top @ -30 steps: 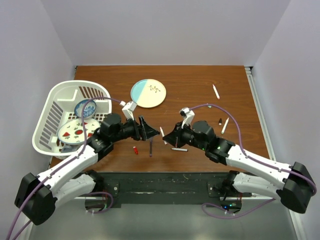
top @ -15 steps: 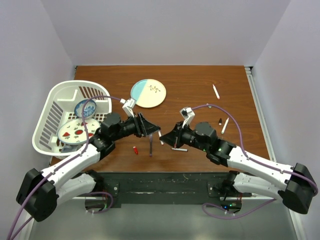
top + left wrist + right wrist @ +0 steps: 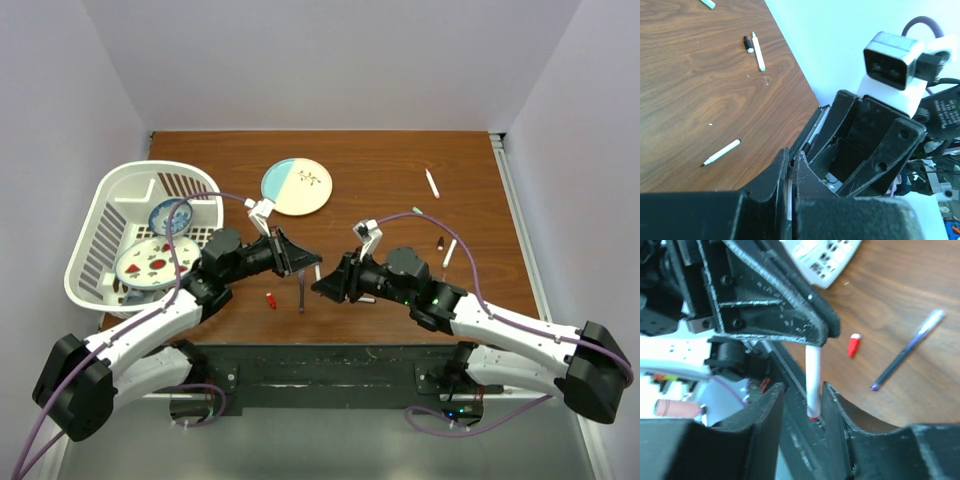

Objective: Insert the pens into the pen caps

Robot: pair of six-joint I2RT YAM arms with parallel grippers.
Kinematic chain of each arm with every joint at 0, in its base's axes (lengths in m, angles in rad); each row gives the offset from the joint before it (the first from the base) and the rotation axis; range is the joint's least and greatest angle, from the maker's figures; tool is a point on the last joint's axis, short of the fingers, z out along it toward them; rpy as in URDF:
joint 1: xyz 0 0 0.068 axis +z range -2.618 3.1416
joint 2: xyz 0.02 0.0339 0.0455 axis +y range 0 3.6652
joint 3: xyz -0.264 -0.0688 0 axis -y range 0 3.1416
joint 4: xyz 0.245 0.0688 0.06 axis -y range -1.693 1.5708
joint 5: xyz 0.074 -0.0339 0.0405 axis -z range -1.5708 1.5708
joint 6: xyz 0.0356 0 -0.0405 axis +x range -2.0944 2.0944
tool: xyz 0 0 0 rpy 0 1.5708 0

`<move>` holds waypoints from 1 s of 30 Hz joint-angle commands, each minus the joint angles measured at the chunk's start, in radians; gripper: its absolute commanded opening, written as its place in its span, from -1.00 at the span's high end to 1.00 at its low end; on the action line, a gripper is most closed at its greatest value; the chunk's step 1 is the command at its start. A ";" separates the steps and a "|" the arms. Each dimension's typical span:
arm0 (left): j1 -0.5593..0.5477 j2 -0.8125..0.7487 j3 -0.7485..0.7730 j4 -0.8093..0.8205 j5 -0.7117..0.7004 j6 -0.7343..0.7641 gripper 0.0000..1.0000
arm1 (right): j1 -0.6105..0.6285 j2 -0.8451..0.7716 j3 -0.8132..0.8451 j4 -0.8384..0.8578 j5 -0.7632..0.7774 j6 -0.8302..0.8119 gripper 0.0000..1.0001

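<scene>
My left gripper [image 3: 312, 262] [image 3: 791, 157] is shut on a white-barrelled pen [image 3: 789, 197] above the table's front middle. In the right wrist view this pen [image 3: 810, 380] hangs down with its red end between the fingers of my right gripper [image 3: 802, 390] [image 3: 323, 284], which stands open with a gap beside the barrel. On the wood below lie a red pen cap [image 3: 271, 299] [image 3: 853, 344] and a dark purple pen [image 3: 301, 295] [image 3: 905, 352]. Two more white pens [image 3: 432, 183] [image 3: 450, 250] and a black cap [image 3: 440, 242] lie at the right.
A white basket [image 3: 95, 225] holding small plates stands at the left edge. A blue and cream plate [image 3: 297, 187] lies at the back middle. Another white pen [image 3: 721, 152] lies under my right arm. A green-tipped pen [image 3: 707, 3] is further right.
My left gripper has closed on the white pen. My right gripper, which held it shut, has opened around it and shifted slightly left.
</scene>
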 commanded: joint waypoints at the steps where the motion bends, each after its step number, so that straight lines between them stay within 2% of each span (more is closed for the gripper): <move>1: -0.003 -0.036 0.004 0.056 0.023 -0.019 1.00 | 0.003 0.010 -0.013 0.076 -0.067 0.014 0.13; 4: -0.003 -0.035 0.009 0.060 0.031 -0.028 1.00 | 0.006 0.022 -0.015 0.083 -0.078 0.016 0.17; 7: -0.003 -0.032 0.011 0.065 0.033 -0.034 1.00 | 0.012 0.027 -0.024 0.097 -0.081 0.020 0.31; 8: -0.003 -0.032 0.009 0.065 0.033 -0.037 1.00 | 0.014 0.030 -0.027 0.099 -0.077 0.020 0.67; 9: -0.003 -0.032 0.009 0.065 0.034 -0.037 1.00 | 0.015 0.028 -0.030 0.106 -0.077 0.022 0.85; 10: -0.003 -0.033 0.009 0.065 0.033 -0.034 1.00 | 0.015 0.025 -0.033 0.108 -0.075 0.025 0.97; 11: -0.003 -0.041 0.014 0.050 0.031 -0.023 0.94 | 0.015 0.016 -0.038 0.110 -0.066 0.025 1.00; 13: -0.003 -0.051 0.021 -0.030 -0.018 -0.009 0.49 | 0.015 0.002 -0.044 0.103 -0.051 0.031 1.00; 14: -0.003 -0.068 0.037 -0.065 -0.039 0.015 0.03 | 0.015 -0.004 -0.047 0.096 -0.029 0.031 1.00; 17: -0.003 -0.097 0.081 -0.232 -0.154 0.055 -0.34 | 0.015 -0.027 -0.047 0.056 0.006 0.026 1.00; 22: -0.002 -0.113 0.161 -0.568 -0.387 0.067 -0.36 | 0.015 -0.070 -0.059 0.004 0.061 0.026 1.00; 24: -0.002 -0.108 0.188 -0.637 -0.436 0.083 -0.36 | 0.015 -0.087 -0.073 -0.004 0.069 0.026 1.00; 25: -0.002 -0.105 0.196 -0.720 -0.513 0.080 -0.36 | 0.015 -0.102 -0.078 -0.007 0.080 0.028 1.00; 28: -0.002 -0.079 0.230 -0.916 -0.695 -0.027 -0.22 | 0.015 -0.134 -0.087 -0.030 0.100 0.022 1.00; 30: 0.000 -0.061 0.253 -0.993 -0.746 -0.100 -0.11 | 0.015 -0.147 -0.087 -0.053 0.109 0.017 1.00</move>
